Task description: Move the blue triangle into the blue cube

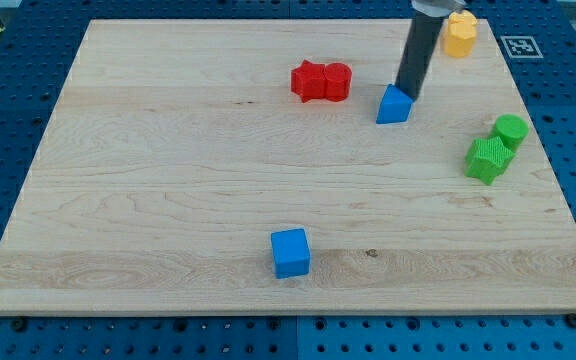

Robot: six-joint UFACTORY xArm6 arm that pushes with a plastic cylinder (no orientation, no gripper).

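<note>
The blue triangle (pixel 394 105) lies on the wooden board (pixel 168 180) in the upper right part of the view. My tip (pixel 406 97) stands right at the triangle's upper right edge, touching or nearly touching it. The blue cube (pixel 290 252) sits near the view's bottom, a little left of centre, far below and to the left of the triangle.
A red star-shaped block (pixel 309 81) and a red cylinder (pixel 337 82) stand together left of the triangle. A yellow block (pixel 459 33) sits at the top right. A green star-shaped block (pixel 487 160) and a green cylinder (pixel 510 131) stand near the right edge.
</note>
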